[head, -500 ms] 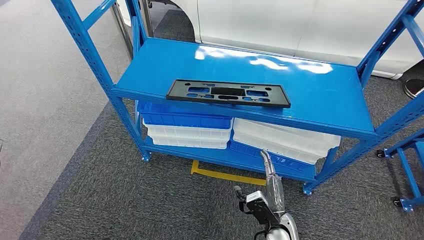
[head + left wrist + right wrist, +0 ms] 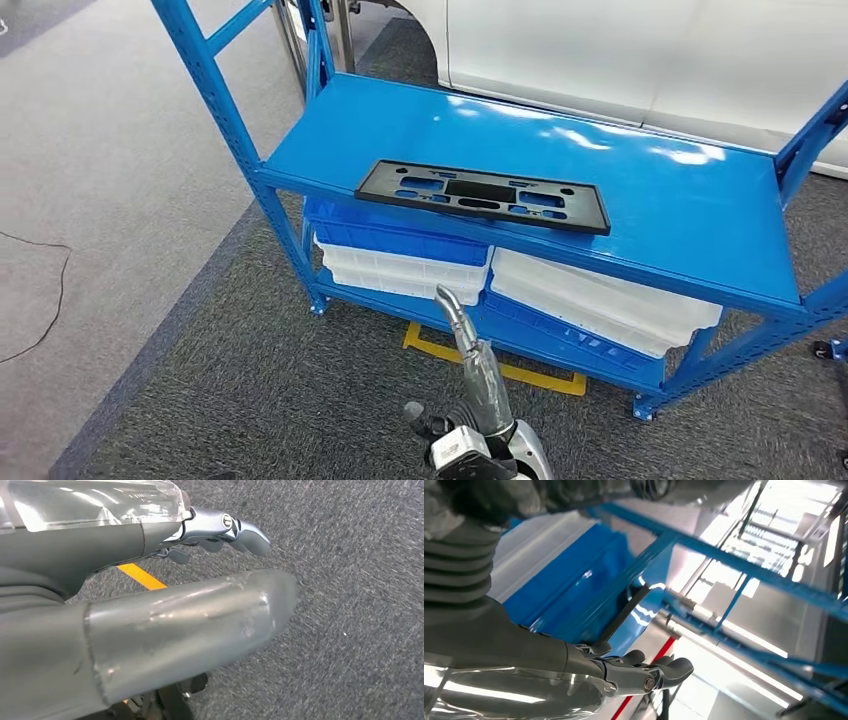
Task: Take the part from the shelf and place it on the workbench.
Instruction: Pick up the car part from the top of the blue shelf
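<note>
Since the earlier frame the whole view has slid, so the camera has moved and not the goods: the shelf sits further right and a touch lower in the head view, and the right hand (image 2: pixel 462 330) reaches higher, its fingertips now in front of the lower tier; the part has not shifted on its deck.

Nearest, the right hand is raised with fingers stretched out straight, holding nothing and touching nothing; in its wrist view the fingers (image 2: pixel 659 670) lie lightly bent toward the blue frame, clear of it. The left hand (image 2: pixel 220 530) hangs over grey carpet (image 2: pixel 350 605) with its fingers loosely bent; whether they count as apart or closed I cannot tell; nothing is in them.

Beyond the hand, stacked blue and white bins (image 2: pixel 400 250) fill the lower tier; a yellow floor marking (image 2: pixel 500 365) runs beneath.

Farther, the part (image 2: pixel 482 195) lies flat near the front edge of the top deck of the shelf (image 2: pixel 680 190): a long black plate with cut-out slots. It looks like thin moulded plastic, so probably light and fairly stiff, though likely to flex if lifted by one end; lying flush, it gives little to hook under. Its near long edge by the middle seems the best hold, perhaps after drawing it over the lip.

Behind the shelf stands a white panel (image 2: pixel 620 50).
</note>
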Robot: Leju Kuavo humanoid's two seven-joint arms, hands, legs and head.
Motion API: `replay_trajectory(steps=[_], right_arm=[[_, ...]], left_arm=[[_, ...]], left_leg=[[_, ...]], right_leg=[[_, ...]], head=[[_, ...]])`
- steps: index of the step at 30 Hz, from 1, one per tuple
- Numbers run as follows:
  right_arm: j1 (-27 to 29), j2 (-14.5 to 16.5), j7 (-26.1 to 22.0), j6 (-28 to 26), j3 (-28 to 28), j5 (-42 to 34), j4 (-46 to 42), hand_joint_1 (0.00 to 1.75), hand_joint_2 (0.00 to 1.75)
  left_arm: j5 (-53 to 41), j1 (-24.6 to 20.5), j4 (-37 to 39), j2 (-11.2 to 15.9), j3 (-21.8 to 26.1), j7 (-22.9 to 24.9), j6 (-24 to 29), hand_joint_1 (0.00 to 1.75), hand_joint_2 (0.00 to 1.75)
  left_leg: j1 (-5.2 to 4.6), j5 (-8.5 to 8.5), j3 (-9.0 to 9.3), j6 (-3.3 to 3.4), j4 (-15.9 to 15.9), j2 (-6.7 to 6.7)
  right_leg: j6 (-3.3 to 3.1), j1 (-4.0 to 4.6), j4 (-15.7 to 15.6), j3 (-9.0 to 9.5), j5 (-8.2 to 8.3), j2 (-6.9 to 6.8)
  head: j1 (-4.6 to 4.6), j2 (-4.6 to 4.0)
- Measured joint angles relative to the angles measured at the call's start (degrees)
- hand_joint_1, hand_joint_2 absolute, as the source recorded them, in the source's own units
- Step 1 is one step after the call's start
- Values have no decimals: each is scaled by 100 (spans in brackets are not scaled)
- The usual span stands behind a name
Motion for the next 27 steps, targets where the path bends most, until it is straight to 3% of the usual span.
replay_trajectory(steps=[1,2,4,5,7,10,12,14,15,16,17,19,21,23,25,27], right_arm=[[17,-10,67,-9,95,12,-69,0,175],[24,-16,123,-24,154,32,-113,0,175],[22,-19,206,-65,187,106,-139,0,175],[22,-20,246,-90,193,165,-147,0,175],[11,-33,376,-170,236,389,-194,0,175],[-53,-97,678,-390,380,1030,-281,0,175],[-92,-138,872,-551,450,1489,-300,0,175],[-106,-168,1048,-693,477,1896,-294,0,175],[-108,-183,1143,-757,483,2105,-286,0,175],[-108,-196,1249,-823,488,2341,-275,0,175],[-111,-205,1346,-876,488,2562,-264,0,175],[-125,-211,1539,-969,485,3000,-249,0,175],[-147,-209,1732,-1051,479,3422,-235,0,175],[-157,-208,1928,-1128,470,3840,-212,0,175],[-164,-201,2125,-1199,458,4242,-181,0,175],[-191,-181,2331,-1267,435,4615,-129,0,175]], left_arm=[[-18,9,0,5,1,3,-6,0,0],[-31,18,0,9,2,5,-13,0,0],[-50,23,0,21,3,14,-22,0,0],[-56,18,1,26,3,19,-25,0,0],[-66,4,2,32,2,33,-27,0,0],[-99,14,3,40,3,58,-27,0,0],[-130,15,4,49,6,70,-26,0,0],[-160,5,4,56,7,83,-26,0,0],[-174,4,4,58,7,92,-26,0,0],[-188,5,4,60,7,104,-26,0,0],[-200,8,4,61,7,118,-26,0,0],[-232,7,5,62,7,143,-27,0,0],[-265,-3,16,58,7,161,-35,0,0],[-297,-12,27,63,7,172,-42,0,0],[-338,-14,28,80,7,185,-42,0,0],[-378,-16,28,92,7,202,-45,0,0]], left_leg=[[16,42,-88,-21,105,12],[30,193,-65,-37,-7,19],[56,629,223,-52,-687,35],[52,760,375,-45,-1021,41],[30,817,516,6,-1345,45],[14,817,533,137,-1399,33],[25,838,561,228,-1447,34],[6,834,567,280,-1454,29],[-10,827,570,294,-1452,25],[-27,819,579,305,-1450,19],[-45,810,594,313,-1448,10],[-71,787,636,317,-1447,-11],[-96,761,643,292,-1432,-26],[-94,753,625,242,-1430,-31],[-82,732,626,178,-1424,-30],[-73,552,520,118,-1158,-12]], right_leg=[[5,0,11,5,-18,-30],[17,-5,25,16,-38,-44],[60,-15,61,52,-92,-53],[90,-9,81,63,-119,-53],[156,13,93,63,-139,-54],[246,13,86,67,-158,-50],[278,2,420,-79,-378,-33],[282,6,1166,-461,-728,-15],[279,10,1506,-655,-827,-7],[268,15,1679,-773,-816,0],[244,24,1628,-784,-685,6],[154,62,964,-522,-225,24],[60,106,322,-255,44,44],[28,138,131,-192,59,54],[10,117,66,-168,79,53],[-25,70,-5,-118,103,33]], head=[[0,0],[0,0],[0,0],[0,0],[1,0],[2,0],[4,0],[5,0],[6,0],[5,0],[6,0],[5,0],[5,0],[5,0],[6,0],[5,0]])
